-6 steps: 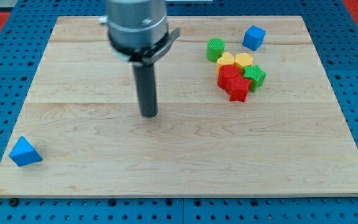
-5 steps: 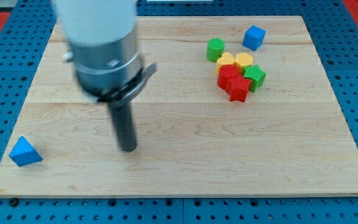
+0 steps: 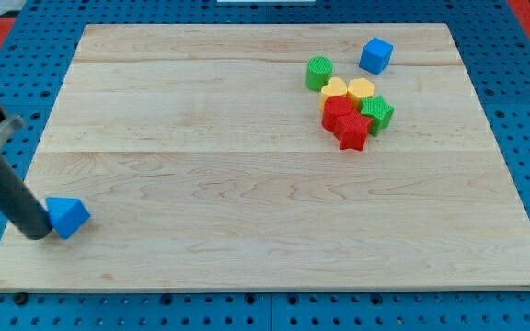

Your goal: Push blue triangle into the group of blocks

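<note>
The blue triangle lies near the board's lower left corner. My tip stands right against its left side, touching it. The group of blocks sits at the view's upper right: a green cylinder, two yellow blocks, two red blocks and a green block, packed close together. A blue cube stands a little apart, above and right of the group.
The wooden board rests on a blue pegboard table. The arm's dark rod comes in from the view's left edge. The board's left edge is close behind my tip.
My tip has swung from the board's middle down to the lower left. The blue triangle has shifted a little to the right.
</note>
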You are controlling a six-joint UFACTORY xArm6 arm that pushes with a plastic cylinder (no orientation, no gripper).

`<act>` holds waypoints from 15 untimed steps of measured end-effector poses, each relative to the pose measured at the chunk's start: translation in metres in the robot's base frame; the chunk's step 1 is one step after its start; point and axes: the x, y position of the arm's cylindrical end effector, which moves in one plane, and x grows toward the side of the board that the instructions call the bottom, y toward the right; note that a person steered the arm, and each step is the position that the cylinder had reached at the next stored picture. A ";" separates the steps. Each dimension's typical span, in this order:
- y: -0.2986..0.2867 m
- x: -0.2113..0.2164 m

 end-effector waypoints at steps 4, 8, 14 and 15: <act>0.095 -0.062; 0.098 -0.124; 0.219 -0.213; 0.245 -0.222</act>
